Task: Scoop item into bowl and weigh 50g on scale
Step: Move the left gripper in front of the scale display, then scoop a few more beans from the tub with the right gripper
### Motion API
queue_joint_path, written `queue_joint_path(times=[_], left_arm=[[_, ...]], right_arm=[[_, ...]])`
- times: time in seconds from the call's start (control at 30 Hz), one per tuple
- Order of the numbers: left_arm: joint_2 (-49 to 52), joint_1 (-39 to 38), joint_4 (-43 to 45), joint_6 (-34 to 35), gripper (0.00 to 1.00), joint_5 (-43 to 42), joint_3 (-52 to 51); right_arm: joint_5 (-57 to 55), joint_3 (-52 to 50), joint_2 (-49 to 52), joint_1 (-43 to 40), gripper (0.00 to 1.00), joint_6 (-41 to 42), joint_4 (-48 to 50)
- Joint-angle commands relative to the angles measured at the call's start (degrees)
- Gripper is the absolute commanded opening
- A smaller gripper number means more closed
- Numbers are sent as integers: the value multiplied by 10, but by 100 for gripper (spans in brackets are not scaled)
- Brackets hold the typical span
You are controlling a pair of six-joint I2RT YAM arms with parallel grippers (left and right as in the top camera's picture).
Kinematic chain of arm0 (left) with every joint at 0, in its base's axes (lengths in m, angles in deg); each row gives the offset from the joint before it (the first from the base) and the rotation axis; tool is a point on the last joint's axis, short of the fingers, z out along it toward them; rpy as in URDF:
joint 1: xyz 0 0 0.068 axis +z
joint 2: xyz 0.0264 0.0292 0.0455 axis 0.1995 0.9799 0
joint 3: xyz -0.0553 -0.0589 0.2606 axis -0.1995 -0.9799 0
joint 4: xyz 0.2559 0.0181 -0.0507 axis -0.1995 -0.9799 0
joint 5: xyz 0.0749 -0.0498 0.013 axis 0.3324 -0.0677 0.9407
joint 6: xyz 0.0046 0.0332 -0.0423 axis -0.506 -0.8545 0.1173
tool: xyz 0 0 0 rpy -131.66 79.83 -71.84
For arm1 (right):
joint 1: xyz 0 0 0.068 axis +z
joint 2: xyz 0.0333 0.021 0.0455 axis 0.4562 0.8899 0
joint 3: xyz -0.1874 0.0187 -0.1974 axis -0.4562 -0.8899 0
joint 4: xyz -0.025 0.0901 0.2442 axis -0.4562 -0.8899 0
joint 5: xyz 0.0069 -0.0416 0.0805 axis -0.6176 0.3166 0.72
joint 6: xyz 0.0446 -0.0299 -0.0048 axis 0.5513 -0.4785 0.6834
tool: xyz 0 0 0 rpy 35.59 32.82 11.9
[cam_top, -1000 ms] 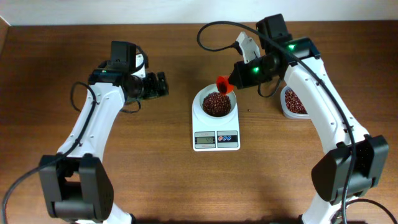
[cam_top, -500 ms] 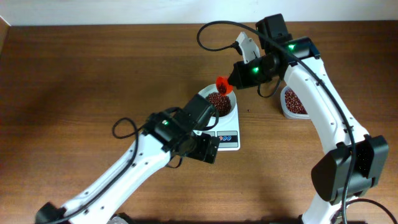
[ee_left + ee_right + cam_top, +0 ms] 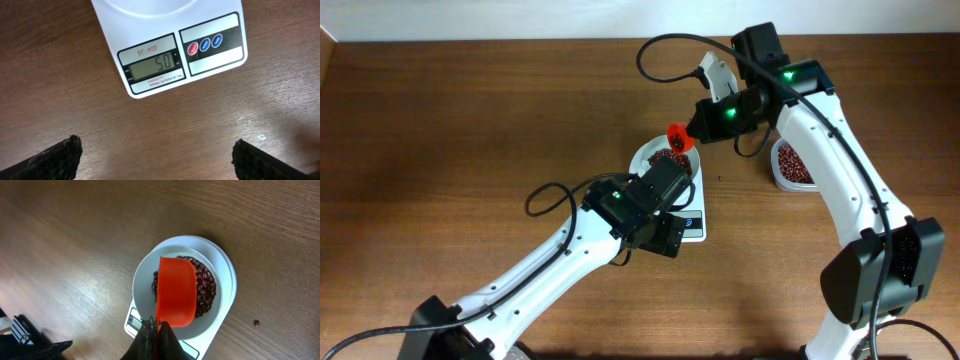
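The white scale (image 3: 692, 226) stands mid-table, half hidden by my left arm. In the left wrist view the scale (image 3: 150, 30) shows its display (image 3: 152, 64), which reads 50. The white bowl (image 3: 145, 275) sits on it with red-brown beans (image 3: 204, 287) inside; the bowl also shows overhead (image 3: 648, 152). My right gripper (image 3: 156, 330) is shut on the handle of an orange scoop (image 3: 175, 291), held over the bowl; the scoop shows overhead (image 3: 679, 137). My left gripper (image 3: 155, 160) is open and empty, hovering just in front of the scale.
A clear tub (image 3: 792, 166) of beans stands right of the scale, partly under the right arm. One stray bean (image 3: 256, 323) lies on the table beside the scale. The table's far edge meets a white wall.
My left arm swung from the far left over to the scale and now hovers above its front, covering part of it. The right gripper holds the scoop over the bowl, almost unmoved.
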Motion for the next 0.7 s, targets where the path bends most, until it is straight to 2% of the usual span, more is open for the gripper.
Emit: queue_joint_path(times=[0.0,0.23,0.33,0.47,0.67], left_arm=[[2,-1,1,9,99,9,-3],[2,-1,1,9,99,9,-3],[2,-1,1,9,99,9,-3],[2,-1,1,9,99,9,-3],[2,-1,1,9,99,9,-3]], right_arm=[[6,11,-12,3,4,5,1],[21,11,-12,3,4,5,-3],[82,11,-12,-9,4,5,-4],[191,11,-12,-75,4,4,-23],[205,11,-12,-197,4,-26,-75]])
